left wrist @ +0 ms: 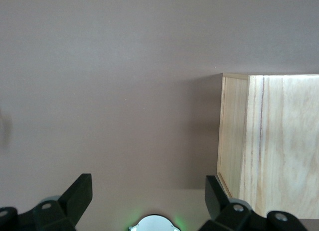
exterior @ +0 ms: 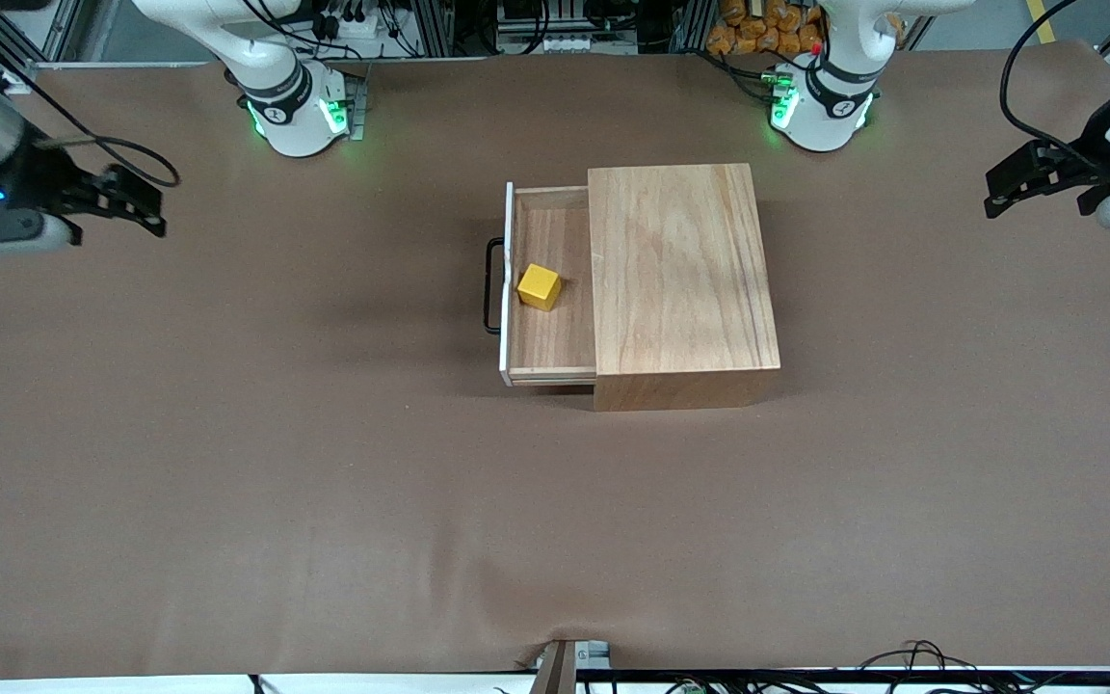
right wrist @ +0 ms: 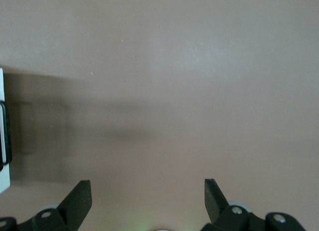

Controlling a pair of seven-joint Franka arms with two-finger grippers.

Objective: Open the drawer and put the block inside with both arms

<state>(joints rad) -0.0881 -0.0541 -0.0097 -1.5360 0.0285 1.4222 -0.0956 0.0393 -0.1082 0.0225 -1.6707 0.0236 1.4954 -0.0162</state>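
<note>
Brown-covered table point(exterior: 227, 463) spread across the whole front view, bare around the middle. At its centre, a rectangular light-wood box point(exterior: 678, 270), its wall and top also visible in the left wrist view point(left wrist: 269, 146). Pulled out of that box toward the right arm's end of the table, the drawer point(exterior: 555, 333): a shallow wooden tray, white-edged front panel upright, thin black U-shaped handle point(exterior: 491, 286) sticking out from the panel, a sliver of panel and handle also caught at the edge of the right wrist view point(right wrist: 3, 134). Up in the air over the table's edge at the left arm's end, well apart from the box, the left gripper point(exterior: 1022, 183), fingers point(left wrist: 79, 193) spread wide with only bare table between them, holding nothing. Likewise raised over the table at the right arm's end, well apart from the drawer, the right gripper point(exterior: 136, 202), fingers point(right wrist: 79, 196) wide apart and holding nothing. Both arms drawn back to the sides, bases lit green along the top of the front view. Smallest of all, the block point(exterior: 539, 286): a bright yellow cube resting on the drawer floor, inside the open tray, close to the front panel and about midway along it, turned slightly askew to the drawer walls.
</note>
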